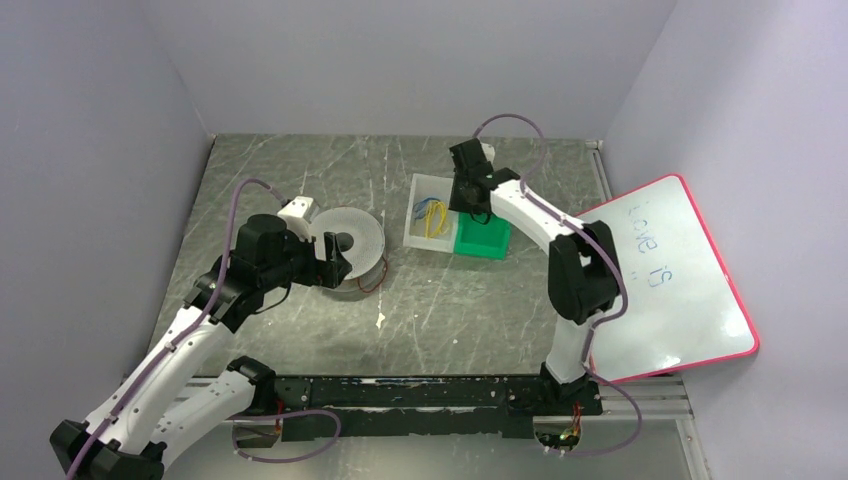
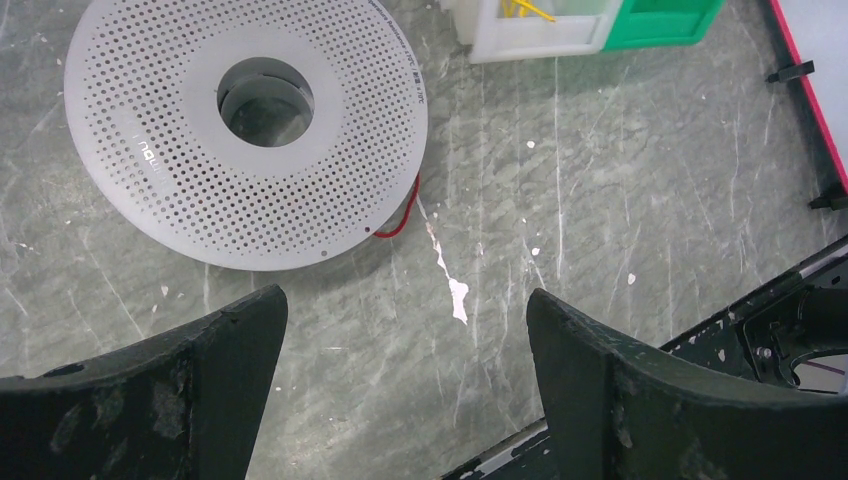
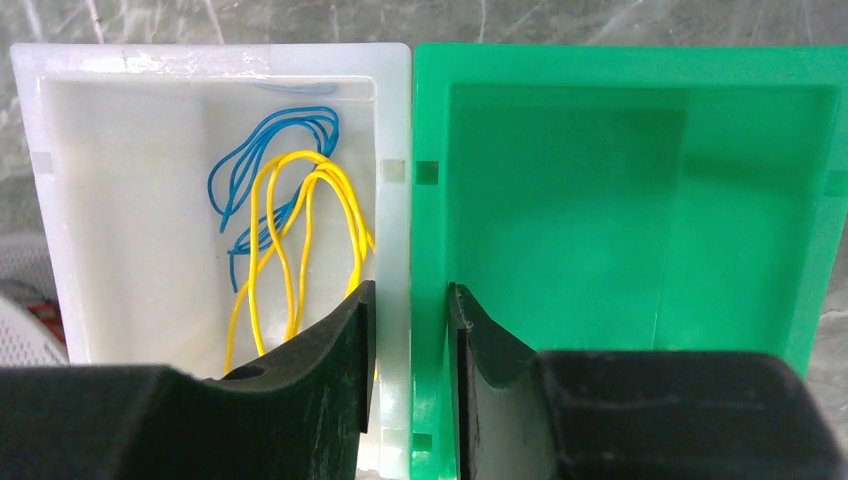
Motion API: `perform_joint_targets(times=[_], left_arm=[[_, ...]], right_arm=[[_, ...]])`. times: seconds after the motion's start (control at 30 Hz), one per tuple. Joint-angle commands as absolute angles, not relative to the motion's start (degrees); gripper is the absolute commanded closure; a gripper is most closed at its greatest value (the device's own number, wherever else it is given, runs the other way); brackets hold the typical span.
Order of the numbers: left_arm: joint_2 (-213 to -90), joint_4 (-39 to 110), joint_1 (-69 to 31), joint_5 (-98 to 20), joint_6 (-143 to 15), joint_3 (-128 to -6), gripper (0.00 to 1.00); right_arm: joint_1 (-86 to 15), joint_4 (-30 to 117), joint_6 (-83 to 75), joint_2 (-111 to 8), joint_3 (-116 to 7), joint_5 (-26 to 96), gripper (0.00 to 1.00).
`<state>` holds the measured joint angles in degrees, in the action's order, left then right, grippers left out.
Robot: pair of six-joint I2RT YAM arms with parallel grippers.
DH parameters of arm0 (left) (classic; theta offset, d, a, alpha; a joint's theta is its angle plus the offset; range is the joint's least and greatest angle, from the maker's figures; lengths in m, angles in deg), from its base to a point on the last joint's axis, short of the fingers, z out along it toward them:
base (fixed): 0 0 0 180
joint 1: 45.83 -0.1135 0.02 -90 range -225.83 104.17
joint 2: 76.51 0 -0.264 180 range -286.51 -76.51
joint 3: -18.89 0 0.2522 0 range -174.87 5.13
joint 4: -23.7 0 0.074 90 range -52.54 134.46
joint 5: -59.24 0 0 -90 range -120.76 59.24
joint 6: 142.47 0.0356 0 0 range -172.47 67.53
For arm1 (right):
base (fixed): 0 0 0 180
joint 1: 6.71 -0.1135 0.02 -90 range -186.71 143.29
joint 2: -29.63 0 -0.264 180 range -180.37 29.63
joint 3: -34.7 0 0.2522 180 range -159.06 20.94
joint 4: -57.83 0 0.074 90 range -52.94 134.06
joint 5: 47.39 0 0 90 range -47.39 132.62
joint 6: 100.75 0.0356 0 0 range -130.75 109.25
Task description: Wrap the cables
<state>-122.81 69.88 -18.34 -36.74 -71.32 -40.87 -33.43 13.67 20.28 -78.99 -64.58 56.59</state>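
Observation:
Yellow cables point(image 3: 300, 200) lie looped in the white bin point(image 3: 200, 55) together with a small blue wire coil point(image 3: 270, 140). A reddish cable point(image 2: 400, 215) pokes out from under the grey perforated spool point(image 2: 245, 130) on the table. My right gripper point(image 3: 411, 290) straddles the touching walls of the white bin and the green bin point(image 3: 620, 60), one finger inside each, closed on both walls. My left gripper point(image 2: 405, 300) hangs open and empty over bare table, just in front of the spool. From above, the yellow cables point(image 1: 435, 218) show in the white bin point(image 1: 420, 240).
A pink-framed whiteboard point(image 1: 680, 290) leans at the right side. The black rail point(image 1: 420, 390) with the arm bases runs along the near edge. The green bin point(image 1: 482, 240) holds nothing. Grey walls close in the table on three sides.

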Motion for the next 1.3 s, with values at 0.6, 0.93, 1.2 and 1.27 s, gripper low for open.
perform_joint_targets(times=[0.6, 0.93, 1.2, 1.27], left_arm=[[-123.32, 68.97, -18.06, -35.24, -72.16, -41.15, 0.07], [-125.29, 69.09, -18.1, -34.98, -71.98, -41.28, 0.07], [-125.59, 69.09, -18.06, -34.97, -71.87, -41.28, 0.07], [-125.64, 69.1, -18.06, -34.9, -71.89, -41.3, 0.07]], right_arm=[[-31.38, 24.81, 9.77, -76.25, -56.5, 52.16, 1.0], [-31.42, 25.2, 10.78, -76.44, -55.39, 54.06, 0.76], [-31.5, 23.54, 11.46, -74.24, -55.41, 54.54, 0.51], [-31.5, 23.04, 11.55, -72.84, -55.46, 54.65, 0.48]])
